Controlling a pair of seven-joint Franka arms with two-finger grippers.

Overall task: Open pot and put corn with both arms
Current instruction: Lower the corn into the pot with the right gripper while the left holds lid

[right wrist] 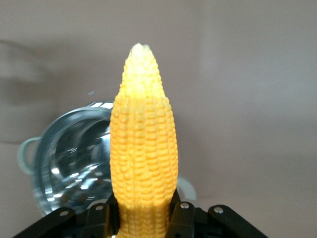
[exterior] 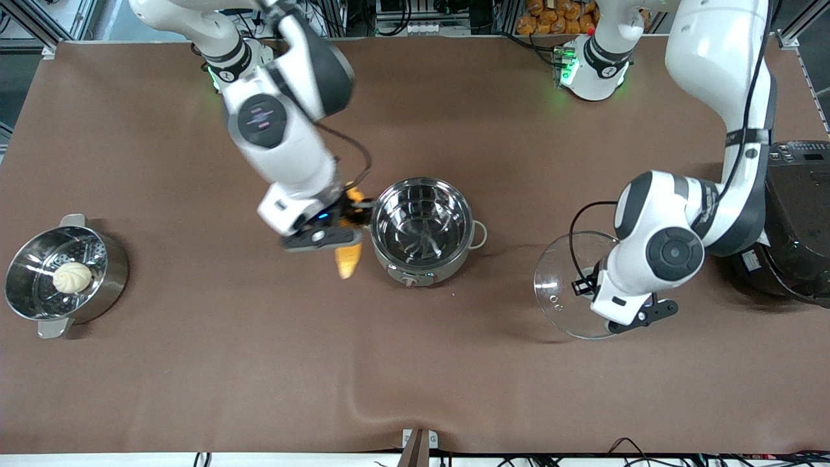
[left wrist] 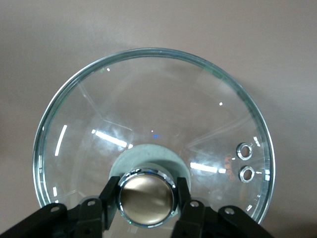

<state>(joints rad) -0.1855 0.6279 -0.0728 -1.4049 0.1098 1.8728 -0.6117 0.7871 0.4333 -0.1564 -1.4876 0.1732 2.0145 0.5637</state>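
1. Front view: the pot [exterior: 422, 229] stands mid-table, uncovered. The right gripper [exterior: 343, 224] is clamped on the corn [exterior: 348, 258], in the air just beside the pot's rim. The left gripper [exterior: 600, 285] holds the glass lid [exterior: 559, 285] toward the left arm's end of the table.
2. Left wrist view: fingers [left wrist: 110, 196] pinch the lid's copper-coloured knob [left wrist: 146, 197]; two vent holes show.
3. Right wrist view: the cob's pointed tip faces away from the gripper, with the pot off to its left.
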